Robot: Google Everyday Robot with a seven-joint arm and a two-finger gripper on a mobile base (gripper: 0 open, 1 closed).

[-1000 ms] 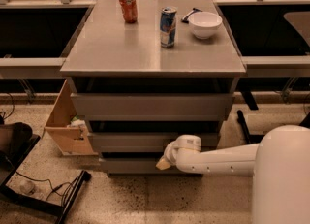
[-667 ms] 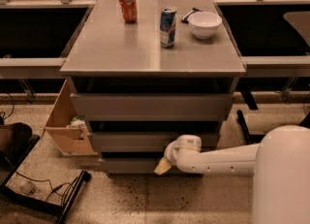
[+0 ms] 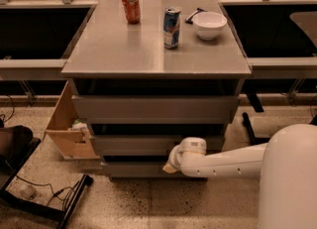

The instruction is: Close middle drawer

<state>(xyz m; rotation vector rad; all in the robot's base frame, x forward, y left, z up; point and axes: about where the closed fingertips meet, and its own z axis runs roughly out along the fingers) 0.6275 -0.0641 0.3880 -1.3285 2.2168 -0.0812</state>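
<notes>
The grey cabinet [image 3: 156,59] has three flat grey drawer fronts stacked below its top. The middle drawer [image 3: 133,144] is the second front down; it stands slightly out from the cabinet body, with a dark gap above it. Its inside is hidden. My white arm reaches in from the lower right. My gripper [image 3: 170,167] is at the right part of the middle drawer's front, at its lower edge, with the tip overlapping the bottom front [image 3: 133,169].
On the cabinet top stand an orange can [image 3: 131,7], a blue can [image 3: 172,21] and a white bowl [image 3: 209,25]. A cardboard box [image 3: 67,124] sits at the cabinet's left. Cables and a black frame [image 3: 49,200] lie on the floor at the lower left.
My gripper's tip has moved slightly to the right along the drawer fronts. The drawers look unchanged.
</notes>
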